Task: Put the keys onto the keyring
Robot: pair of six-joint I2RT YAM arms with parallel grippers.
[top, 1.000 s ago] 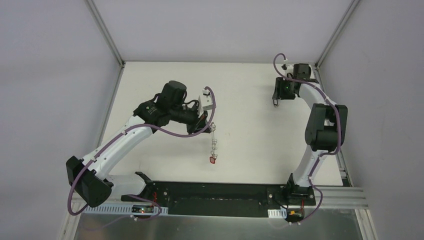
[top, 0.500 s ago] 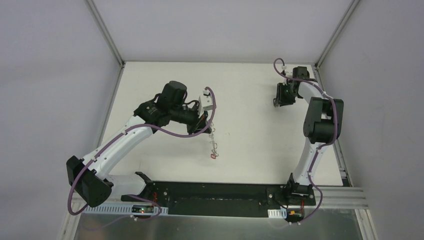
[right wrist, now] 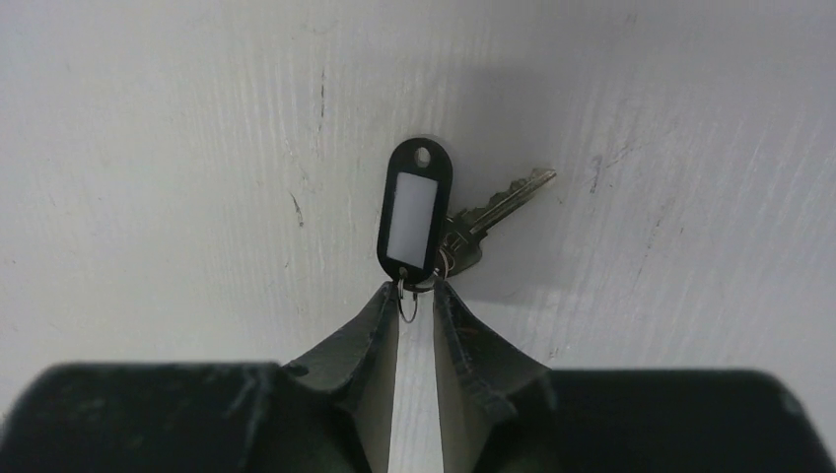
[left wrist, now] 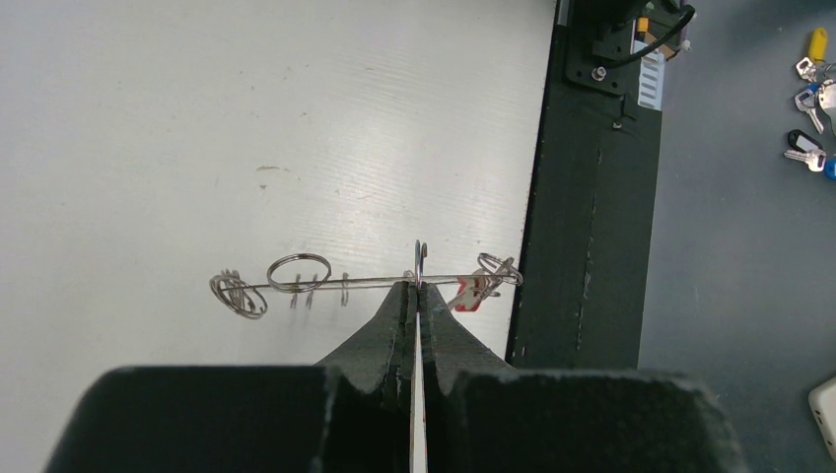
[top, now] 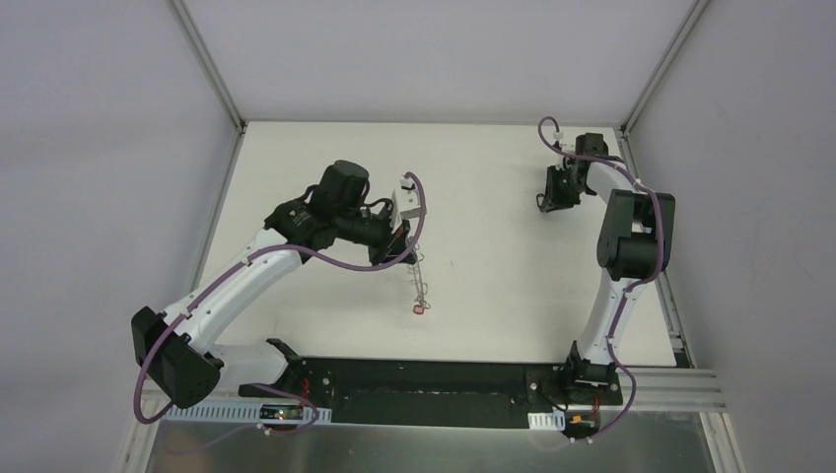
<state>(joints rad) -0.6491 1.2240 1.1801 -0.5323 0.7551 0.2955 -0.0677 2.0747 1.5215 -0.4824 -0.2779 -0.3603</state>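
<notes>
My left gripper (left wrist: 418, 286) is shut on the keyring (left wrist: 355, 283), held edge-on above the white table. Small wire loops (left wrist: 299, 272) stand along its rim and a red-headed key (left wrist: 468, 296) hangs at its near end. In the top view the keyring (top: 419, 281) hangs down from the left gripper (top: 407, 251). My right gripper (right wrist: 416, 288), at the far right of the table (top: 544, 204), is closing on the lower end of a black tag (right wrist: 412, 212), with the tag's small wire ring between the jaws. A silver key (right wrist: 498, 207) lies on the table under the tag.
The black base plate (left wrist: 592, 197) runs along the table's near edge (top: 424, 389). Several spare keys (left wrist: 810, 89) lie on the floor beyond it. Grey walls and metal posts (top: 207, 69) close in the table at the back and sides.
The right arm has come down and its gripper has narrowed around the tag. The keyring in the left gripper has swung a little; its red key sits slightly higher.
</notes>
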